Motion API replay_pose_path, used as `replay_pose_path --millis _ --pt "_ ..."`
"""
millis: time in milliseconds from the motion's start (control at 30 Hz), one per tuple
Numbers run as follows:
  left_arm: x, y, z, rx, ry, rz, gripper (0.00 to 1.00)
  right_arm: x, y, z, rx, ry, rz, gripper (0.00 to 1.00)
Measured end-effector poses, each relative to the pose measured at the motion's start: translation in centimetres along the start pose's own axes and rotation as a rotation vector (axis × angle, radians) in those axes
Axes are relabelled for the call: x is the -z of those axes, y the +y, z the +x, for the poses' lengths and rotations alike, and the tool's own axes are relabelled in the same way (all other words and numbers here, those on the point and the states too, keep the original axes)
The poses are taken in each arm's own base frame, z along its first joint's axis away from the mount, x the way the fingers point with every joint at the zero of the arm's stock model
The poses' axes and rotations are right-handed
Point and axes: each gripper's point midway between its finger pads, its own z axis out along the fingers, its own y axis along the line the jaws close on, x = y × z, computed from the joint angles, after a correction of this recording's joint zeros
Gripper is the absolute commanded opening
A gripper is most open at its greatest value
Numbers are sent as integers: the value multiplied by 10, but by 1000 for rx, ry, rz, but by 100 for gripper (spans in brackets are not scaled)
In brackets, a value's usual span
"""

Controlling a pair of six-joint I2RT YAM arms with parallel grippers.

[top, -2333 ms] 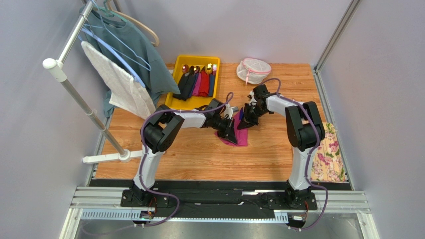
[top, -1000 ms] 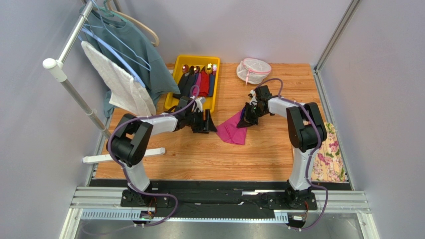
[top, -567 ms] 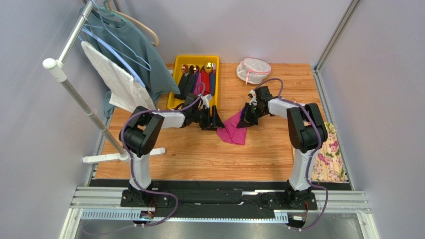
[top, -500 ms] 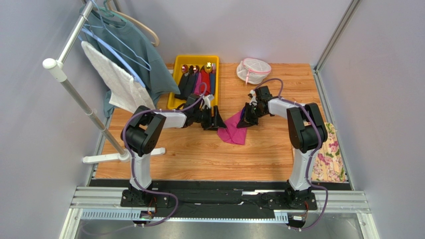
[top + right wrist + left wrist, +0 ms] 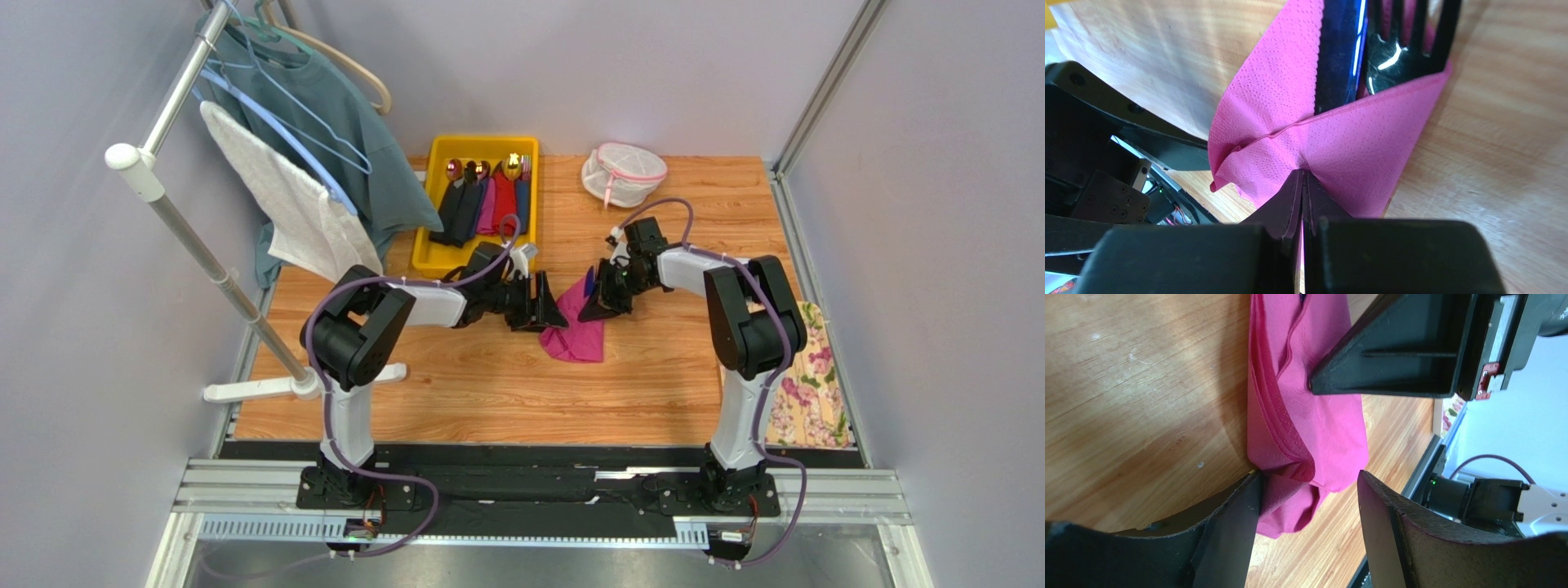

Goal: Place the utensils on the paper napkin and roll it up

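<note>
Wood tabletop: utensils along napkin, tines away from right claw

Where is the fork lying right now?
In the right wrist view the fork lies at the top right, under a fold of the paper napkin, with a second dark utensil beside it, beyond the right gripper.

Paper napkin: matt magenta paper, finely dot-embossed, softly creased. Utensils: smooth, glossy blue-black with mirror-bright highlights. Table: smooth wood-grain top, faint sheen. Left gripper: matt black plastic fingers
</note>
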Motion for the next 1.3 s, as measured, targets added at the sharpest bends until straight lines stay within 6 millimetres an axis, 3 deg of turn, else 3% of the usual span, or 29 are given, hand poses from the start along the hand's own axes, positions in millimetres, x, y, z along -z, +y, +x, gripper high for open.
replay_pose_path --millis 67,433,567,667,900,967,1100,1300 --pt "1 2 -1 6 -6 -16 68 -1 1 3 2 6 -3 0" --pt "14 20 0 56 -4 -104 45 -1 3 12 6 24 -7 1" --pt "16 24 4 69 3 -104 44 -1 3 12 6 24 -7 1" --pt "18 25 5 75 2 -99 51 -1 3 12 6 24 -7 0" --pt "29 30 10 108 -10 -111 38 -1 3 12 6 24 -7 0" --pt "29 30 12 114 -8 -103 38 -1 3 12 6 23 -7 0" --pt "28 24 10 126 -13 -62 55 -1 3 12 6 23 -7 0" --pt "19 13 5 156 -22 34 63 -1 3 12 6 23 -7 0"
